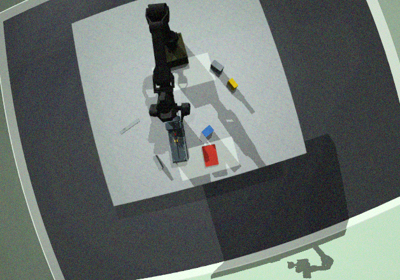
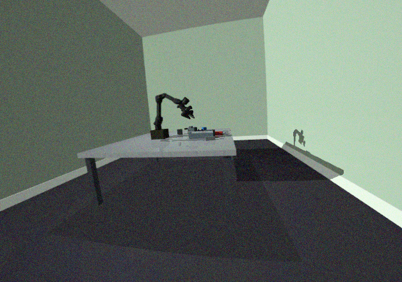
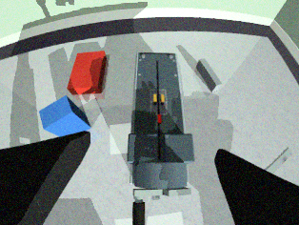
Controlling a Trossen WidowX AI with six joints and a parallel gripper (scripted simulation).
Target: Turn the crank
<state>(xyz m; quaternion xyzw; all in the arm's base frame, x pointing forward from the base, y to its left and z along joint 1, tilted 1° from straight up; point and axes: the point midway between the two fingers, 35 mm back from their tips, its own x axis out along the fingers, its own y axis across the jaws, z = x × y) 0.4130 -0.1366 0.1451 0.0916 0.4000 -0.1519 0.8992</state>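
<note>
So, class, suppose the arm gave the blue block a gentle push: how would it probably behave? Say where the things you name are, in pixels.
The blue block (image 1: 207, 131) (image 3: 63, 116) would probably slide rather than roll, since its faces are flat and its edges sharp. It looks stiff, so it likely wouldn't bend. Tipping seems unlikely from a low push, as it sits low on the table (image 1: 106, 179) (image 2: 155, 153).
</note>
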